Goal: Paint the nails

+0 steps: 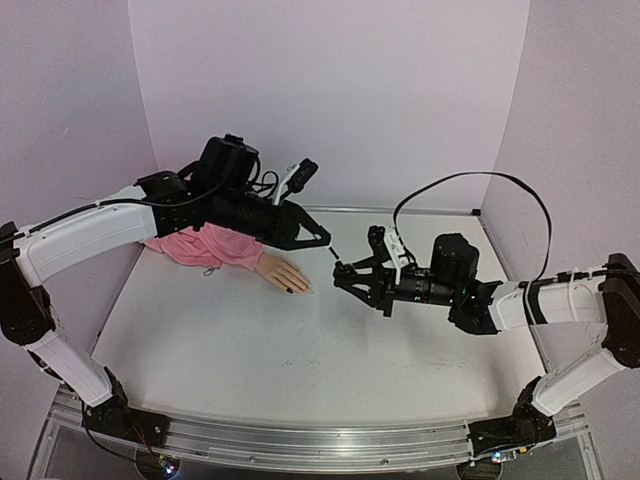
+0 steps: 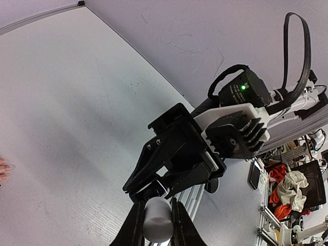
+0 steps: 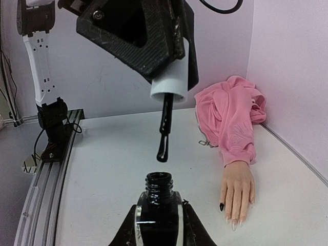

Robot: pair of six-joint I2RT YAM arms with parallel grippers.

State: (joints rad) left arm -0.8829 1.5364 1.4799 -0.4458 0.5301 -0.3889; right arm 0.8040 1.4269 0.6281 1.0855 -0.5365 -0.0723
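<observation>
The beige mannequin hand (image 3: 237, 185) lies palm down on the table, its pink sleeve (image 3: 233, 115) behind it. One of the nails (image 3: 221, 207) is painted black; the other nails (image 3: 233, 223) look pale. My right gripper (image 3: 158, 218) is shut on the open black polish bottle (image 3: 158, 205), held to the right of the hand in the top view. My left gripper (image 2: 156, 218) is shut on the white brush cap (image 2: 156, 221). The wet black brush (image 3: 164, 134) hangs just above the bottle's neck. From above, both grippers (image 1: 325, 240) (image 1: 345, 272) meet right of the hand (image 1: 285, 275).
The pale table (image 1: 300, 350) has walls at the back and on both sides. An aluminium rail (image 1: 300, 445) runs along the near edge. The left arm (image 1: 110, 225) reaches over the sleeve (image 1: 205, 247). A black cable (image 1: 480, 190) loops above the right arm.
</observation>
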